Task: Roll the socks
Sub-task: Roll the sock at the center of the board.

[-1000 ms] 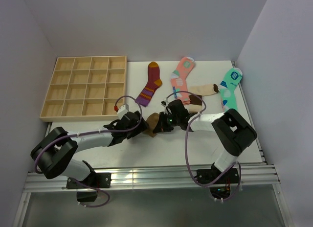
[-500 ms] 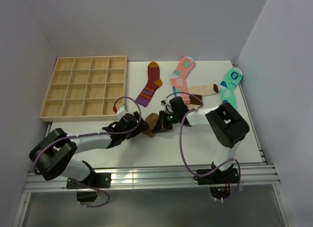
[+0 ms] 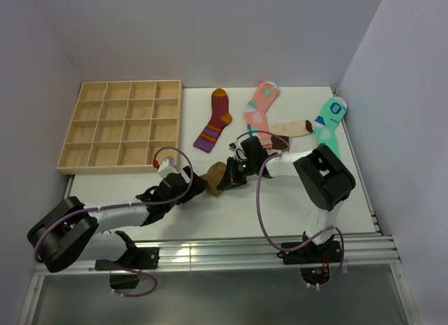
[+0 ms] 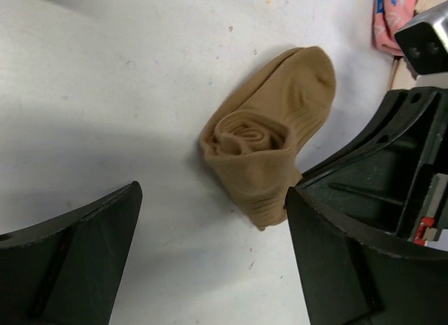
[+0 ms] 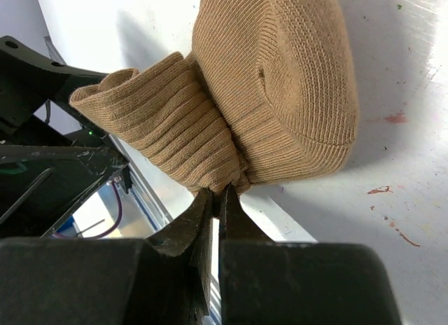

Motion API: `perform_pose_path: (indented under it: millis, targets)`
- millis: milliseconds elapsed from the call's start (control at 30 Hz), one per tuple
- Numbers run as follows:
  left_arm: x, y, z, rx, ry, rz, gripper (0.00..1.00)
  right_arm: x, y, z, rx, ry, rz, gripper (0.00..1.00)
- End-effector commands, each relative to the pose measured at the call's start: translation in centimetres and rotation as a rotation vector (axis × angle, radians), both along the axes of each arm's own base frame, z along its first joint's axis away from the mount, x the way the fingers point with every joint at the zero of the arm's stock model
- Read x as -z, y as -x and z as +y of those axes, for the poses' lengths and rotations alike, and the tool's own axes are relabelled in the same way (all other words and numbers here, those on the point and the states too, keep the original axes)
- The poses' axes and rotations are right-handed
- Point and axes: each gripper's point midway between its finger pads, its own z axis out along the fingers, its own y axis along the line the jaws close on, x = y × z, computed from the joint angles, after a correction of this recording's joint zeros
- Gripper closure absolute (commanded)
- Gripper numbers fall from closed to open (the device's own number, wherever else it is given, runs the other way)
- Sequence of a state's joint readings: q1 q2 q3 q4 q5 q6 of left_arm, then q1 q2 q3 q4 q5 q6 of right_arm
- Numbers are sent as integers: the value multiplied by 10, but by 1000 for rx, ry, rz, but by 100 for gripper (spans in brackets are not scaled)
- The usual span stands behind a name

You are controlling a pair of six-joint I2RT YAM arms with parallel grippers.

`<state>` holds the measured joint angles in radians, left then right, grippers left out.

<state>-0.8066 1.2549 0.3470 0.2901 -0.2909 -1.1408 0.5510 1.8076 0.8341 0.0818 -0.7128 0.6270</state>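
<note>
The plain brown sock (image 3: 214, 176) lies mid-table, partly rolled, its spiral end showing in the left wrist view (image 4: 260, 139). My right gripper (image 3: 228, 175) is shut on a pinched fold at the roll's edge (image 5: 221, 192), with the ribbed brown sock (image 5: 280, 80) bunched just past its tips. My left gripper (image 3: 201, 185) stands wide open at the roll, with the roll's near end between its fingers (image 4: 77, 258). The beige sock with the dark brown toe (image 3: 291, 129) lies flat at the back right, apart from both grippers.
A wooden compartment tray (image 3: 122, 125) fills the back left. A maroon striped sock (image 3: 215, 120), a pink sock (image 3: 260, 104) and a mint-green sock (image 3: 329, 122) lie along the back. Walls close in on the left, back and right.
My left arm has shifted a little toward the near left and its gripper has stayed by the brown sock, jaws open. The right gripper has held its grip and shifted slightly.
</note>
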Motion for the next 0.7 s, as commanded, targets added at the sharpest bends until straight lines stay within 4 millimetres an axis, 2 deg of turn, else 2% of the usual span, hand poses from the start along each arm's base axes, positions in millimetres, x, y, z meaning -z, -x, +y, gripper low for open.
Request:
perform_pose_path:
  millis: [0,300,400,433,467,500,600,633,667]
  targets:
    - [-4,-10,-10,4,10,-32,9,21,-2,-11,17,96,12,100]
    - [18,-18,-15,-1,-64,18,23,23,-3,-10,7,96,14,100]
    - [28,-18,-14,-7,-95,55,35,22,-5,-9,3,96,0,100]
    - [30,-18,-14,-14,-98,68,45,21,-5,-10,3,97,-4,100]
    - [33,-16,-13,-15,-106,80,50,20,-6,-11,1,100,-20,100]
    - [34,-17,-14,-16,-107,86,58,18,-8,-10,-2,99,-35,96]
    - [35,-17,-15,-14,-123,104,69,6,-11,-11,-12,100,-121,85]
    - [35,-16,-15,-10,-128,111,75,2,-13,-11,-14,100,-153,81]
    - [33,-18,-18,-7,-127,111,76,-6,-18,-15,3,118,-224,73]
